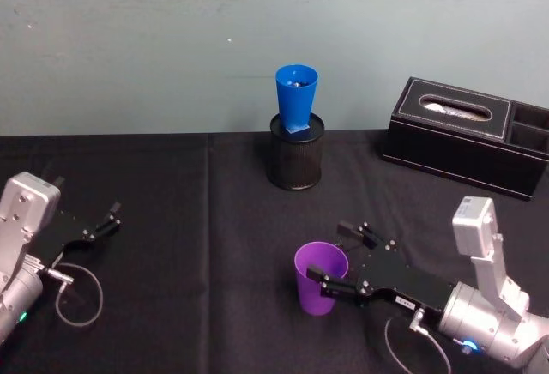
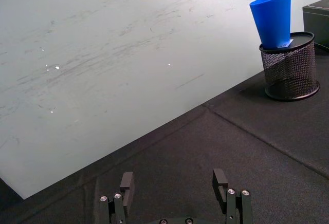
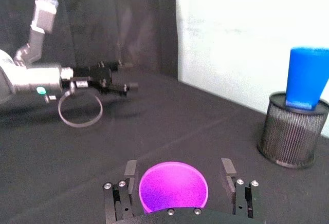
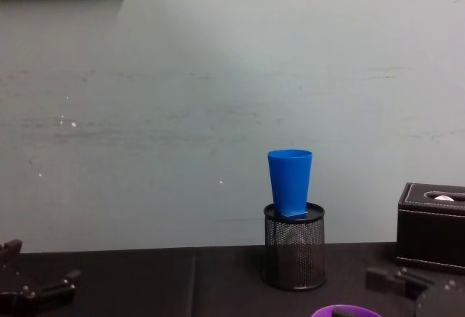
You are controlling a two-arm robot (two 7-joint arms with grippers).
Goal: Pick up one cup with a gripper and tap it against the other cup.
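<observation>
Two black jaws of the right gripper (image 1: 341, 261) stand spread to either side of the purple cup (image 1: 321, 277), one finger at its near wall and one past its far rim, not visibly pressing it; in the right wrist view the cup's open mouth (image 3: 174, 187) sits between the two fingers with a gap at each side; the cup stands upright on the black tabletop (image 1: 189, 220), near the front, right of centre; the blue cup (image 1: 296, 97) sits well apart from it toward the wall, its base resting on top of an upturned black mesh pen holder (image 1: 297, 161) and leaning slightly; a black tissue box (image 1: 463, 134) lies to the right of the holder; the left gripper (image 1: 103, 221) rests low at the tabletop's left side, its jaws apart and holding nothing.
</observation>
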